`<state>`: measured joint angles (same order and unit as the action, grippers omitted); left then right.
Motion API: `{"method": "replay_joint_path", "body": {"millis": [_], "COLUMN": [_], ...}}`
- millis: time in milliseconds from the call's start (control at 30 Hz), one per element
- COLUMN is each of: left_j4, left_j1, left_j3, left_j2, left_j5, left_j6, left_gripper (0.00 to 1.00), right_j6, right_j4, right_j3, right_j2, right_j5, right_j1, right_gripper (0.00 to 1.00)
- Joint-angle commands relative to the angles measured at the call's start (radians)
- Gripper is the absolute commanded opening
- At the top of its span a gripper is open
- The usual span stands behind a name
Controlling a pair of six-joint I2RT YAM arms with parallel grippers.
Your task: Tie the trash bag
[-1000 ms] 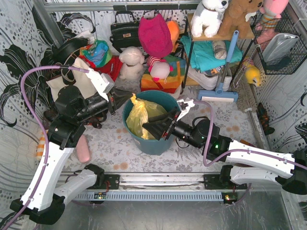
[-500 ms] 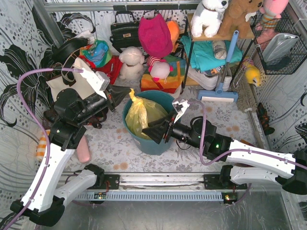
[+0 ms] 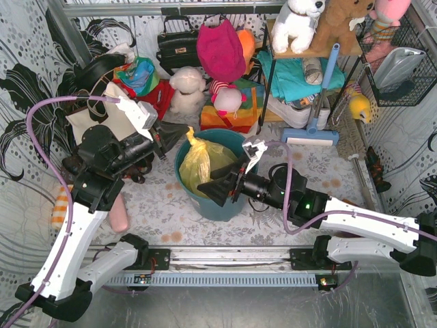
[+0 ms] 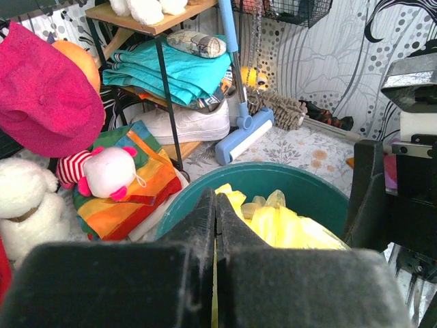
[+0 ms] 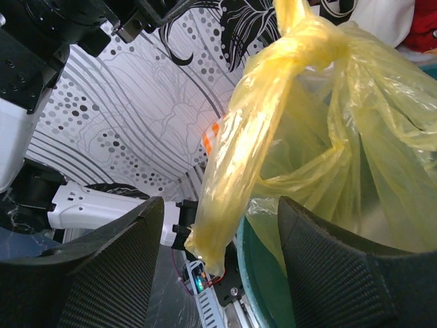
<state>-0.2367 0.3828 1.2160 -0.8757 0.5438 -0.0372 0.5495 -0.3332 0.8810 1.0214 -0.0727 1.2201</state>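
The yellow trash bag (image 3: 198, 164) sits in the teal bin (image 3: 220, 205), its top gathered into a knot (image 5: 300, 44). My left gripper (image 3: 179, 134) is at the bin's far-left rim, jaws pressed together, tip at the bag's upper tail. In the left wrist view a thin yellow sliver shows between the closed jaws of the left gripper (image 4: 215, 195), with the bag (image 4: 293, 229) just beyond. My right gripper (image 3: 215, 186) is over the bin's near side, open. A twisted tail of the bag (image 5: 229, 184) hangs loose between the spread fingers of the right gripper (image 5: 220, 205), touching neither.
Soft toys (image 3: 188, 89), a black handbag (image 3: 179, 44) and a cream tote (image 3: 113, 119) crowd the back left. A shelf with folded cloth (image 3: 297, 75) and a blue-handled broom (image 3: 317, 113) stand at the back right. A pink object (image 3: 119, 213) lies on the floor by the left arm.
The right gripper's jaws have opened wider, letting the bag's tail hang free, and it has shifted a little left. The left gripper stays shut, and has barely moved.
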Motion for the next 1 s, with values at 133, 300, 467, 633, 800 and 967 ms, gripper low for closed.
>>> {"method": "replay_joint_path", "body": {"millis": [133,300,467,633,800,967], "left_j4": [0.063,0.071,0.061,0.054,0.05,0.047], "left_j1": [0.001,0.0,0.001,0.001,-0.001,0.001], "left_j3": [-0.013,-0.025,-0.027,-0.039,-0.049,-0.036], "left_j2": [0.006,0.013,-0.002,-0.015,-0.034,-0.061], "left_j5": [0.032,-0.01,-0.069,-0.217,-0.354,-0.364], "left_j6": [0.01,0.011,0.014,0.022,0.042,0.091], "left_gripper": [0.0,0.0,0.0,0.0,0.0,0.0], "right_j6": [-0.046,-0.033,-0.036,-0.022,0.006,0.016], "right_j4": [-0.009,0.077,0.189,0.307,0.417,0.428], "right_j3": [0.07,0.081,0.101,0.12,0.115,0.109], "right_j2": [0.026,0.006,-0.025,-0.056,-0.094,-0.095], "right_j5": [0.0,-0.066,-0.1,-0.135,-0.138,-0.127], "right_j1": [0.005,0.004,0.005,0.004,0.004,0.004], "right_gripper": [0.56,0.19,0.0,0.0,0.0,0.0]}}
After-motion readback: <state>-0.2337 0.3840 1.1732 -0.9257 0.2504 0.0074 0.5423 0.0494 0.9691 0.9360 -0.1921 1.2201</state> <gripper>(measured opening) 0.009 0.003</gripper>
